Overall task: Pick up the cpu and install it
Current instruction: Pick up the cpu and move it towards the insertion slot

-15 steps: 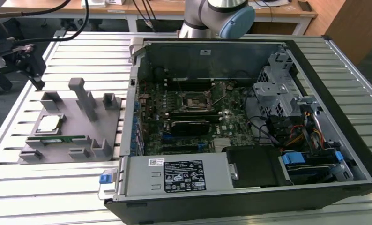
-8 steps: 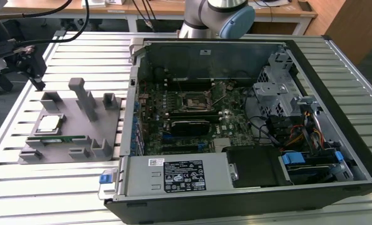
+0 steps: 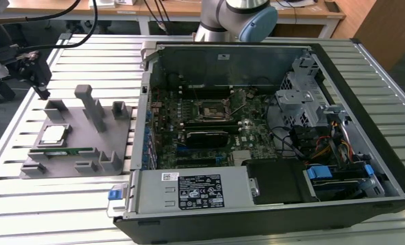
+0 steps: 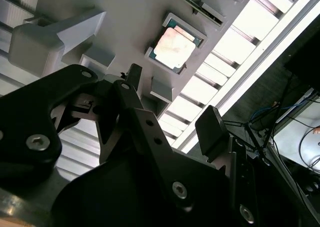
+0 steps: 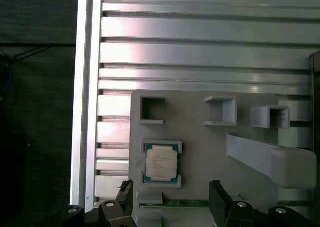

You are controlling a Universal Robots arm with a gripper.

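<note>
Hovering near the desk (image 3: 53,214) edge on the exterior view's left, the hand (image 3: 43,93) hangs over the far end of a gray holder plate (image 3: 114,138). It touches nothing. In both wrist views its two black fingers (image 5: 218,197) stand spread wide with bare air between them, so the hand (image 5: 171,194) is fully parted and carries nothing. The gap between the tips looks broader than the cpu (image 5: 161,163).

The cpu (image 3: 53,135) lies flat in a shallow square pocket of the holder plate, silvery top facing up, with a thin green rim showing around it. In the second wrist view the cpu (image 4: 175,46) sits just beyond the fingertips (image 4: 212,132), apart from them.

A long green memory stick (image 3: 63,151) rests in a slot just beside the cpu pocket, on the side toward the desk's near edge.

An open computer case (image 3: 365,168) lies just beside the plate, toward the exterior view's right. Its motherboard (image 3: 250,127) faces up, with a square socket (image 3: 209,108) near the middle of the board. The arm's base (image 3: 236,18) rises at the desk's far edge behind the case.
</note>
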